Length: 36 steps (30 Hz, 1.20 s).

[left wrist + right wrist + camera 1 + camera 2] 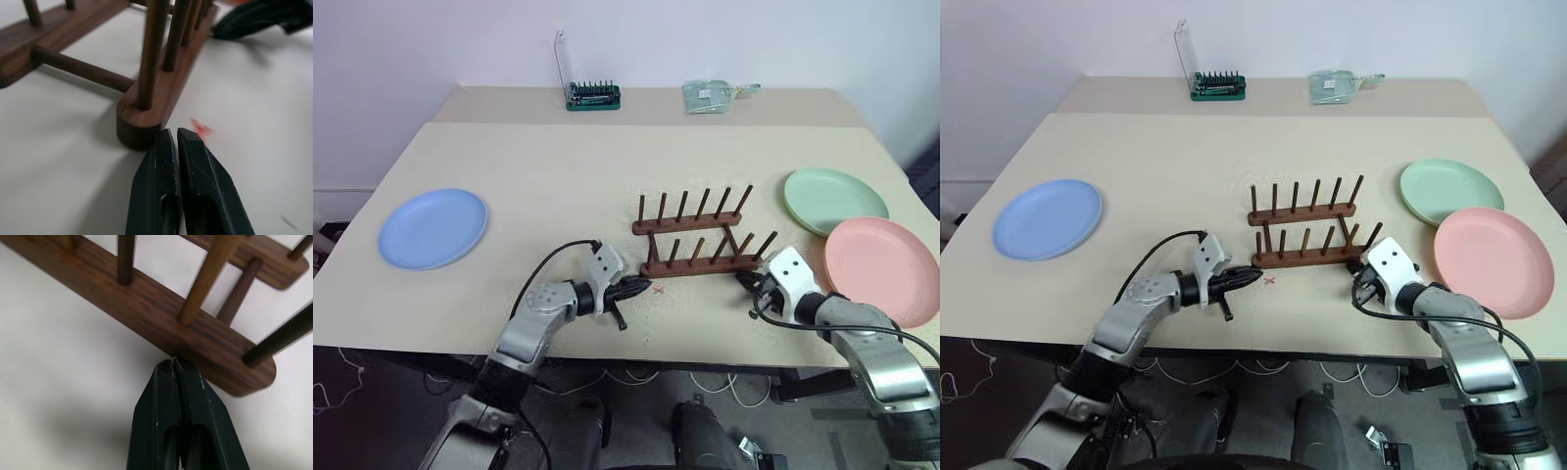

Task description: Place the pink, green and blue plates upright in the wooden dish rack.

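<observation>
My left gripper (172, 139) is pressed together, tips just beside the left end of the wooden dish rack's (693, 232) near rail. My right gripper (173, 366) is pressed together too, its tips against the near rail close to its right end. Neither pinches anything; I judge I am nudging or squaring the rack before any plate goes in. All three lie flat on the table (558, 166): the blue plate (433, 227) far left, the green plate (834, 200) and pink plate (881, 268) to the right. Next I must spread one gripper and take a rim, probably pink, nearest my right.
</observation>
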Tool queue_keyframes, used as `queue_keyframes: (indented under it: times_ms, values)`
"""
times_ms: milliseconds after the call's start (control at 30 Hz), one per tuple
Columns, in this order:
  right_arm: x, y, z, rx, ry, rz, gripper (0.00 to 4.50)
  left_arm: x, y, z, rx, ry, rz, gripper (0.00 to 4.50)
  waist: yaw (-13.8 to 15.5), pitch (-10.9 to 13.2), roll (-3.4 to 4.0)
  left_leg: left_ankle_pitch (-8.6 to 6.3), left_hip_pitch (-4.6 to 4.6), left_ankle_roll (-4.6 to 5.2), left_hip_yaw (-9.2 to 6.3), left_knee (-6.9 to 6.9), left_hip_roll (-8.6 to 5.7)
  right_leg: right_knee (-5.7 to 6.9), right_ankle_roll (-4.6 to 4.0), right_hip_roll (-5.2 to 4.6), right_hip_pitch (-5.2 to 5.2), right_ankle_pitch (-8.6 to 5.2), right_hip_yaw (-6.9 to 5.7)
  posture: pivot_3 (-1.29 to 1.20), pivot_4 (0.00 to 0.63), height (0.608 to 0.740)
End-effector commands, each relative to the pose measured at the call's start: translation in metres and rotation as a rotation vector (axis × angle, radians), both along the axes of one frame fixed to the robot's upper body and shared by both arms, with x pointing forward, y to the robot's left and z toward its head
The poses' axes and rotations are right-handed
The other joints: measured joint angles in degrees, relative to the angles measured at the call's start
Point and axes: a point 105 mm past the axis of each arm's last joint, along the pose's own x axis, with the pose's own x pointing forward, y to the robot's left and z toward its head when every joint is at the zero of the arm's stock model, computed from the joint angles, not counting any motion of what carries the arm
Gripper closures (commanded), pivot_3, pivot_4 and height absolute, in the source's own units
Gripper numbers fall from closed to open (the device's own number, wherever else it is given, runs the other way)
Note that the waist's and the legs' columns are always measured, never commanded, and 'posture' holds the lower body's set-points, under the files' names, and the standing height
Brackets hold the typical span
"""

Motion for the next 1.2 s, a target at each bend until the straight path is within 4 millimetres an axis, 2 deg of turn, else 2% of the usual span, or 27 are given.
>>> queue_keyframes:
  times_ms: [33, 267, 500, 633, 700, 800, 867, 967, 1000, 1133, 1200]
  values:
    - [0.015, -0.006, -0.006, -0.045, -0.012, -0.071, 4.5, 0.014, 0.002, -0.006, 0.044, -0.042, 0.093, 4.33, -0.12, -0.07, 0.04, 0.0, 0.02, 0.0, 0.01, 0.0, 0.02, 0.0, -0.02, 0.03, 0.01, 0.02, 0.01, 0.0, 0.15, 0.74]
    - [0.043, -0.005, -0.001, -0.096, -0.072, -0.104, 4.5, 0.044, 0.012, 0.0, 0.031, -0.087, 0.252, 4.33, -0.06, -0.14, 0.08, 0.02, 0.03, -0.04, -0.01, 0.02, 0.04, 0.0, -0.22, 0.11, 0.0, 0.22, 0.03, 0.0, 0.15, 0.74]
    - [0.052, 0.003, 0.006, -0.083, -0.094, -0.074, 4.5, 0.058, 0.02, -0.004, 0.052, -0.101, 0.327, 4.33, -0.11, -0.16, 0.1, 0.03, 0.03, -0.05, -0.03, -0.04, 0.04, 0.0, -0.22, 0.13, -0.03, 0.24, 0.03, 0.0, 0.15, 0.74]
    - [0.047, 0.003, 0.008, -0.083, -0.102, -0.058, 4.5, 0.053, 0.019, -0.004, 0.044, -0.101, 0.302, 4.33, -0.11, -0.17, 0.12, 0.03, 0.03, -0.05, -0.04, -0.04, 0.04, 0.0, -0.22, 0.14, -0.03, 0.24, 0.03, 0.0, 0.15, 0.74]
    - [0.039, 0.003, 0.017, -0.068, -0.126, -0.026, 4.5, 0.044, 0.023, -0.007, 0.064, -0.091, 0.254, 4.33, -0.19, -0.17, 0.12, 0.03, 0.02, -0.05, -0.04, -0.07, 0.04, 0.0, -0.21, 0.14, -0.05, 0.24, 0.03, 0.0, 0.15, 0.74]
    - [0.016, -0.002, 0.037, -0.054, -0.159, 0.048, 4.5, 0.019, 0.051, -0.016, 0.09, -0.042, 0.177, 4.33, -0.71, -0.22, 0.21, 0.03, 0.0, -0.05, -0.01, -0.21, 0.05, 0.0, -0.19, 0.14, -0.18, 0.22, 0.08, 0.0, 0.15, 0.74]
    - [0.007, -0.004, 0.044, -0.036, -0.156, 0.067, 4.5, 0.009, 0.062, -0.016, 0.099, -0.029, 0.15, 4.33, -1.52, -0.29, 0.37, -0.03, 0.0, -0.14, -0.01, -0.25, 0.1, 0.02, -0.19, 0.18, -0.24, 0.21, 0.12, 0.0, 0.15, 0.74]
    - [-0.013, -0.029, 0.056, -0.034, -0.123, 0.018, 3.66, -0.016, 0.104, -0.02, 0.14, 0.014, 0.113, 4.37, -1.84, -0.31, 0.41, -0.06, 0.03, -0.16, 0.1, -0.32, 0.18, 0.03, -0.21, 0.25, -0.31, 0.21, 0.25, 0.0, 0.15, 0.74]
    - [-0.019, -0.034, 0.06, -0.039, -0.119, 0.008, 3.18, -0.022, 0.116, -0.02, 0.145, 0.03, 0.113, 4.37, -1.79, -0.32, 0.43, -0.07, 0.04, -0.16, 0.12, -0.37, 0.25, 0.03, -0.23, 0.29, -0.33, 0.19, 0.26, 0.0, 0.15, 0.74]
    - [-0.028, -0.058, 0.071, -0.134, -0.14, -0.087, 1.19, -0.019, 0.156, -0.007, 0.142, 0.005, 0.203, 4.37, -1.36, -0.37, 0.51, -0.09, 0.09, -0.16, 0.16, -0.41, 0.39, 0.03, -0.35, 0.32, -0.31, 0.11, 0.25, 0.0, 0.15, 0.74]
    - [-0.029, -0.063, 0.072, -0.156, -0.14, -0.113, 0.19, -0.015, 0.164, -0.001, 0.142, -0.024, 0.232, 4.37, -1.32, -0.36, 0.49, -0.08, 0.08, -0.16, 0.21, -0.37, 0.52, 0.02, -0.35, 0.32, -0.3, -0.01, 0.25, 0.0, 0.15, 0.74]
